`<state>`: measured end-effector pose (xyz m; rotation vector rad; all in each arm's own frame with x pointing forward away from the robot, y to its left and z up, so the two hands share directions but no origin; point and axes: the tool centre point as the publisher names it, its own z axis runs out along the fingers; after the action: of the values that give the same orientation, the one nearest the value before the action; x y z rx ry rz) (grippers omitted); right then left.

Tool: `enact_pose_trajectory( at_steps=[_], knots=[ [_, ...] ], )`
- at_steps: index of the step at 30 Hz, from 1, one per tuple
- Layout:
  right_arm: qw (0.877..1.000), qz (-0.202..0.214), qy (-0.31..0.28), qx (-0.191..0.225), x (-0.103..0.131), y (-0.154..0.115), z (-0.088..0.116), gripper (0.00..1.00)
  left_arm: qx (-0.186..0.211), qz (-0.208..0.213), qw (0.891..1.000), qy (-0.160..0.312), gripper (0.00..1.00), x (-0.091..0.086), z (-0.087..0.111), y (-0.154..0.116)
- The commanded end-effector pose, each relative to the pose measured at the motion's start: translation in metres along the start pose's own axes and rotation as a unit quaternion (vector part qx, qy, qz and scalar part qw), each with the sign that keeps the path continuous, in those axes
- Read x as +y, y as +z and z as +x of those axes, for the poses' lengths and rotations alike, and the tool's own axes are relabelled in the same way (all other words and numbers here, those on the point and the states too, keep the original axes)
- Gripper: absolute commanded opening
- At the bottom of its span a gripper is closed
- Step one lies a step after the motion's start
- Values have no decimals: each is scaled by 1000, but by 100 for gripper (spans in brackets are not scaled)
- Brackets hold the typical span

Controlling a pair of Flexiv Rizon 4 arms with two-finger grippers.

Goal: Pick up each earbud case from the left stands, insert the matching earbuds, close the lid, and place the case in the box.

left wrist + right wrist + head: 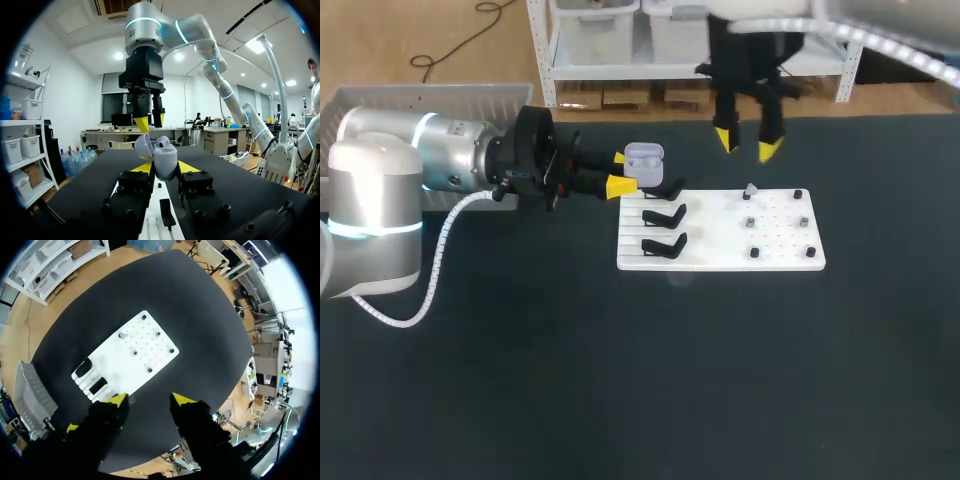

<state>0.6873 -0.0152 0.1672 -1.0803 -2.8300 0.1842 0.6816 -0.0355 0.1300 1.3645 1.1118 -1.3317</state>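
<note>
My left gripper (620, 172) is shut on a pale lavender earbud case (642, 160) with its lid open, held just above the rearmost black stand (666, 192) of the white board (720, 225). In the left wrist view the case (165, 161) sits upright between my yellow tips, lid (143, 146) tipped back. My right gripper (748, 142) hangs open and empty high over the board's far edge; it shows ahead of the case in the left wrist view (149, 122). From the right wrist my gripper (149, 400) looks down on the board (125, 360). A small pale earbud (750, 190) stands on a peg.
Two more black stands (664, 230) lie on the board's left part, and small dark pegs (802, 222) dot its right part. A grey slatted box (420, 100) stands at the table's back left, behind my left arm, and also shows from the right wrist (30, 395).
</note>
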Motion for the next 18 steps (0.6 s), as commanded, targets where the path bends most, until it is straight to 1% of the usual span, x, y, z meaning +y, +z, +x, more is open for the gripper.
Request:
enact_pose_trajectory(
  at_steps=[1,18],
  knots=[
    [991,-131,-3,22,-6,7,-15,100,0,-3,1000,2,0,-2,0,0],
    [991,-131,-3,22,-6,7,-15,100,0,-3,1000,2,0,-2,0,0]
  ],
)
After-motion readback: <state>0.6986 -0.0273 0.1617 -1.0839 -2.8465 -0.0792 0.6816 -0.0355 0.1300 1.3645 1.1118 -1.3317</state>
